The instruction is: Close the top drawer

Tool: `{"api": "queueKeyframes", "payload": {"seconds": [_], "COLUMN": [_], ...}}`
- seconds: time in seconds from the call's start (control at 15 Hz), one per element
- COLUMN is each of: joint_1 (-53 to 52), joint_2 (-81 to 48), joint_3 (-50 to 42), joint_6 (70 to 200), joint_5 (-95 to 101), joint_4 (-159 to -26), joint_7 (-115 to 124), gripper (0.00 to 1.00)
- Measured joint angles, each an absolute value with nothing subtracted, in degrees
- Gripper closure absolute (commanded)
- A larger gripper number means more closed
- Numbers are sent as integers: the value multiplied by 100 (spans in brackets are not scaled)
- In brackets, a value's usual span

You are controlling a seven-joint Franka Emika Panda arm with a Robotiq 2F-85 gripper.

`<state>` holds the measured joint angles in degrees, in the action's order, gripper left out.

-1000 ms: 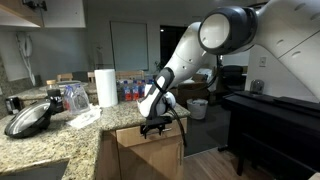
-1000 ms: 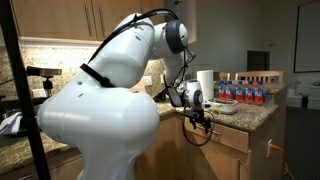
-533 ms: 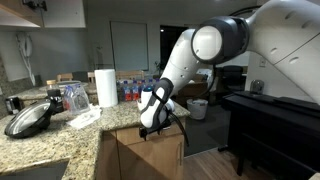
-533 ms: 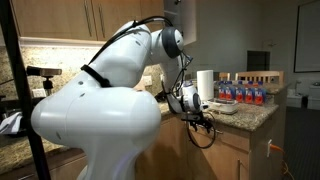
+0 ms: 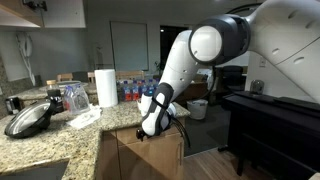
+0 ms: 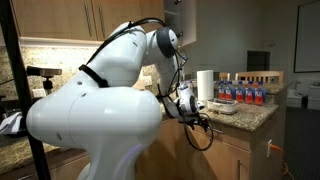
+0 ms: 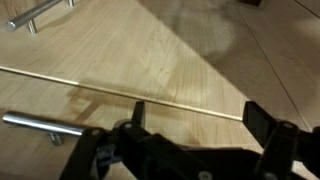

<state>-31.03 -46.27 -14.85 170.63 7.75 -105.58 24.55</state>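
The top drawer's light-brown wood front (image 5: 165, 138) sits under the granite counter edge, and it also shows in an exterior view (image 6: 228, 140). In the wrist view the wood front (image 7: 170, 60) fills the picture, with a thin seam across it and a silver bar handle (image 7: 40, 123) at lower left. My gripper (image 7: 200, 115) is open and empty, its two dark fingertips (image 7: 138, 112) spread wide and very close to the wood. It shows at the drawer front in both exterior views (image 5: 150, 128) (image 6: 200, 122). The drawer's inside is hidden.
The granite counter (image 5: 60, 140) carries a paper towel roll (image 5: 105, 87), a row of bottles (image 5: 132, 90), a glass jar (image 5: 75, 97) and a dark pan lid (image 5: 28, 118). A second bar handle (image 7: 40, 12) shows top left in the wrist view. A dark piano (image 5: 270, 115) stands opposite.
My gripper and forearm have moved in toward the cabinet, left in one exterior view, staying at the drawer front. The counter objects have not moved.
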Motion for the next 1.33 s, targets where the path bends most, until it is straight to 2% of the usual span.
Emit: {"api": "queueKeyframes", "payload": {"seconds": [0.33, 0.67, 1.07, 1.33], "joint_1": [-3376, -3481, -1514, -918], "joint_2": [-4057, -3218, -1742, -944], "joint_3": [-1551, -1721, 29, 154], "joint_6": [17580, 17572, 15941, 14855], "joint_5": [740, 724, 285, 269], "joint_4": [-11601, -12672, -13719, -14078], "joint_7": [2455, 2386, 949, 587], "gripper": [0, 0, 0, 0]}}
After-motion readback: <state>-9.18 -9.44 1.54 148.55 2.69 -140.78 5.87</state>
